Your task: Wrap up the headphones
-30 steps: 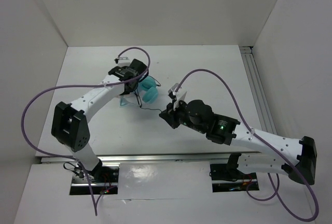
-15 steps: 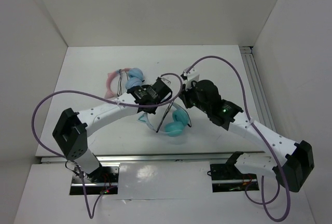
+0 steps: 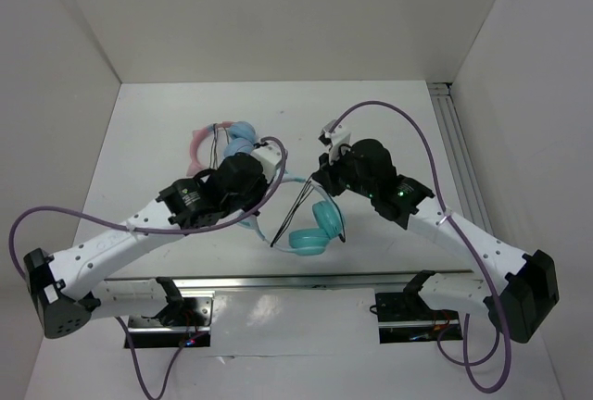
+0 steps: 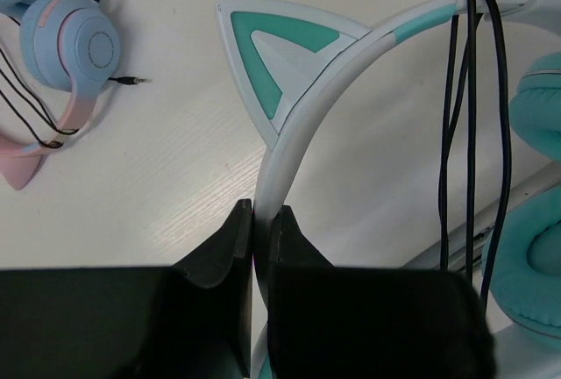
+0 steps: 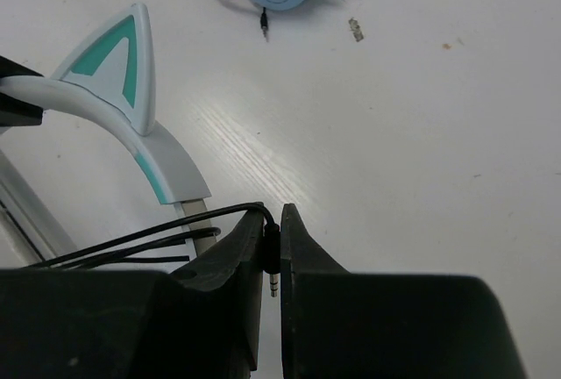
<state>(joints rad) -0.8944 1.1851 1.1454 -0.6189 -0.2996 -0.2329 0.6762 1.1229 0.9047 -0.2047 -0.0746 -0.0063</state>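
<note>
White tabletop [image 3: 148, 141] between plain white walls [image 3: 278, 11] | left gripper [image 4: 261, 214] clamped shut on headphones [image 4: 302, 120] | right gripper [image 5: 273, 219] pinching their black cable [image 5: 219, 213]

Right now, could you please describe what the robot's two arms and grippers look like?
The left arm and right arm are white tubular links joined by bulky black housings, each trailing a loose purple cable. A green light glows on the right one. The left gripper and right gripper each have two matte black, wedge-shaped fingers.
</note>
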